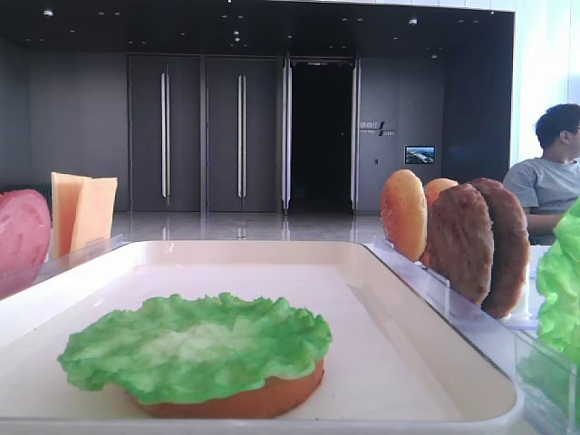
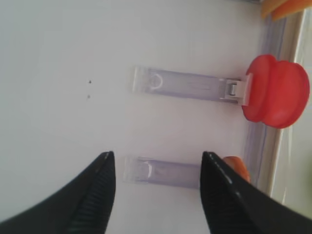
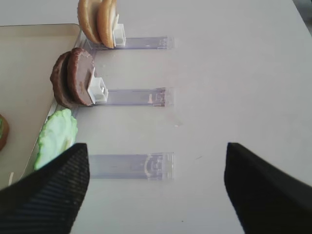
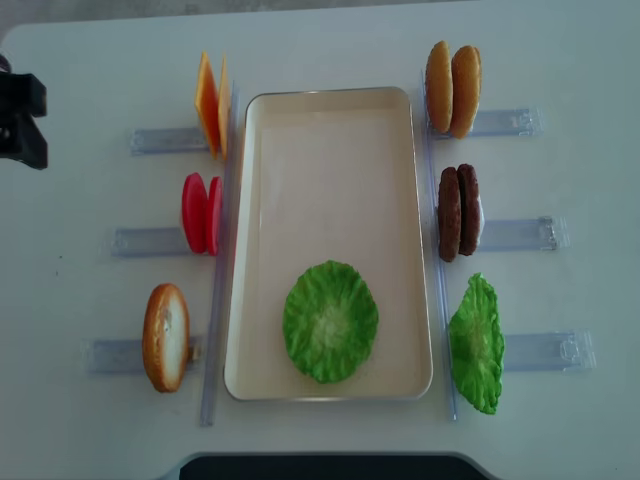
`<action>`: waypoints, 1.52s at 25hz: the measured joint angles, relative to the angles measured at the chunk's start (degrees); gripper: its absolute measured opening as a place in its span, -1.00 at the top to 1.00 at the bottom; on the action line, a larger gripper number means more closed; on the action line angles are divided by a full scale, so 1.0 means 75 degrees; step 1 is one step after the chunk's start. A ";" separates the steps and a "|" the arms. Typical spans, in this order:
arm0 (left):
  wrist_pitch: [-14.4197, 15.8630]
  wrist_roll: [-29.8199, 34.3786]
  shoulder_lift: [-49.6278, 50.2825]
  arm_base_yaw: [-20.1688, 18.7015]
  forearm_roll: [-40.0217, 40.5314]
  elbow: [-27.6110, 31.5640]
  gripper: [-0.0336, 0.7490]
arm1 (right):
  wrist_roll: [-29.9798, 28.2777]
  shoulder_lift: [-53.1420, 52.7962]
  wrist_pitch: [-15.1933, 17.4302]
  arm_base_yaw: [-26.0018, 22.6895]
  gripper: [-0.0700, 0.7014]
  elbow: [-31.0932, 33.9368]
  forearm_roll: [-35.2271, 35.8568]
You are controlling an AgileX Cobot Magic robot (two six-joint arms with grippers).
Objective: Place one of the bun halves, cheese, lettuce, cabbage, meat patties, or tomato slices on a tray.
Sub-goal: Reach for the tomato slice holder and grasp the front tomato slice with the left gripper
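Although a stack is started, more pieces could follow: on the cream tray (image 4: 330, 110), near its lower end, a lettuce leaf (image 4: 330, 321) covers a bun half (image 1: 263, 399). Clear racks (image 4: 520, 351) on the bench (image 4: 90, 60) flank it, holding cheese (image 4: 210, 115), tomato slices (image 4: 200, 213) and one bun left; buns (image 4: 452, 88), patties (image 4: 458, 212), lettuce right. The left gripper (image 2: 157, 168) hangs part open and the right gripper (image 3: 157, 161) open, both holding nothing.

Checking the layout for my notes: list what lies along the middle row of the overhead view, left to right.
Clear rack → tomato slices → tray → meat patties → clear rack.
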 joint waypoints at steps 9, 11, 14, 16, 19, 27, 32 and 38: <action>0.0000 -0.0718 0.0404 -0.1003 0.0431 0.0000 -0.18 | 0.0000 0.0000 0.0000 0.0000 -0.59 0.0000 0.0000; 0.0000 -0.1161 0.0484 -0.1443 0.0630 0.0000 -0.18 | 0.0000 0.0000 0.0000 0.0000 -0.59 0.0000 0.0000; 0.0000 -0.1873 0.0702 -0.2039 0.0848 0.0000 -0.18 | 0.0000 0.0000 0.0000 0.0000 -0.59 0.0000 0.0000; 0.0000 -0.2237 0.0907 -0.2427 0.0862 0.0000 -0.18 | 0.0000 0.0000 0.0000 0.0000 -0.59 0.0000 0.0000; -0.0012 -0.2764 0.1195 -0.2897 0.0877 0.0000 -0.18 | 0.0000 0.0000 0.0000 0.0000 -0.59 0.0000 0.0000; -0.0032 -0.3711 0.1471 -0.3310 0.1136 0.0000 -0.18 | 0.0000 0.0000 0.0000 0.0000 -0.59 0.0000 0.0000; -0.0035 -0.3840 0.1663 -0.3310 0.1222 0.0000 -0.18 | 0.0000 0.0000 0.0000 0.0000 -0.59 0.0000 0.0000; -0.0258 -0.4043 0.2326 -0.3530 0.1302 0.0000 -0.18 | 0.0000 0.0000 0.0000 0.0000 -0.59 0.0000 0.0000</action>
